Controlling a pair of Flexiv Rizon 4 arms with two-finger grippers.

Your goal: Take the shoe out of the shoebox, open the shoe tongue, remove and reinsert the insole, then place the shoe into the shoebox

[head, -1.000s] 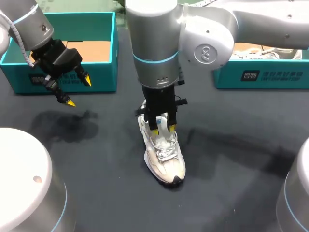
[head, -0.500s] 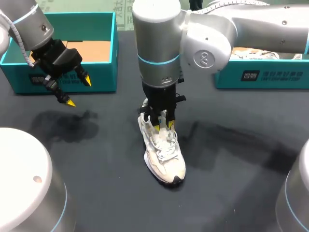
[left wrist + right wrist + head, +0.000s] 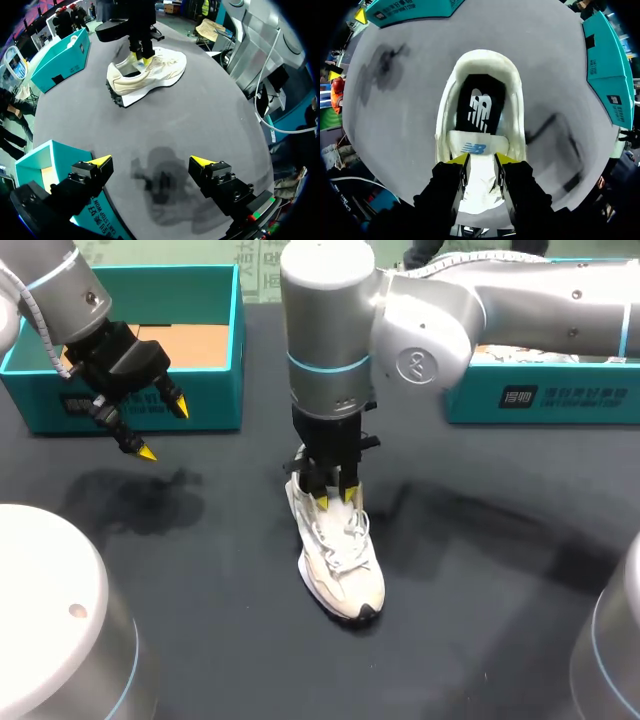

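A cream-white shoe point(image 3: 342, 562) stands on the dark table, toe towards the front edge. My right gripper point(image 3: 335, 498) comes straight down on its opening. In the right wrist view the white tongue point(image 3: 479, 172) runs between the two yellow-tipped fingers, and the right gripper point(image 3: 480, 159) is shut on it. Ahead of the fingers the black insole point(image 3: 480, 107) shows inside the shoe point(image 3: 482, 65). My left gripper point(image 3: 163, 430) hangs open and empty in front of the left shoebox point(image 3: 140, 408), far from the shoe point(image 3: 150, 72). The left gripper point(image 3: 152, 161) has only bare table under it.
A second teal box point(image 3: 540, 400) stands at the back right with pale things inside. The left shoebox has a brown bottom. My two arm bases fill the front corners. Bare table lies on both sides of the shoe.
My right gripper has drawn back a little towards the heel with the tongue between its fingers. The shoe and the left arm have stayed put.
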